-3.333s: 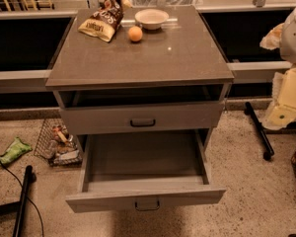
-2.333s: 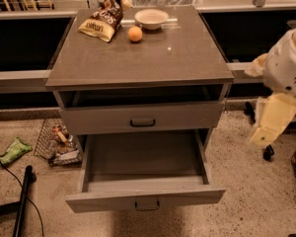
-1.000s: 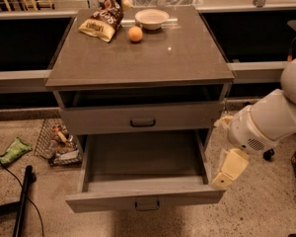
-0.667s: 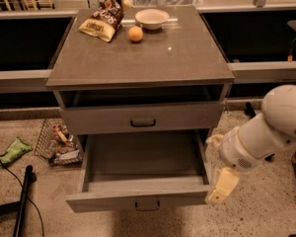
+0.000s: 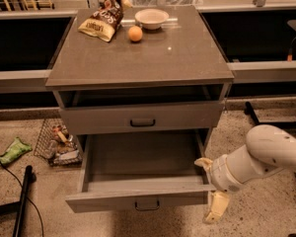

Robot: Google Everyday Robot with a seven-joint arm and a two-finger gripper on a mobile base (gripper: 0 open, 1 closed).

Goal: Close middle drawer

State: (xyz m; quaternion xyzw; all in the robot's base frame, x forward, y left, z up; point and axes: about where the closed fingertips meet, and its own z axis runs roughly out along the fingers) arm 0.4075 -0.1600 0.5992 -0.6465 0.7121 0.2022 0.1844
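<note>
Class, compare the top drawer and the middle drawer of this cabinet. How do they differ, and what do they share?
The middle drawer is pulled far out, its bare inside showing; the top drawer sits almost in. The gripper hangs at the middle drawer's front right corner, well below the top drawer. Both are grey with a small dark loop handle at centre.

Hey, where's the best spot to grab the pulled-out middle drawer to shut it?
Probably the small loop handle centred on the flat front of the middle drawer, approached from the front so force runs straight back. The claw sits by its front right corner.
</note>
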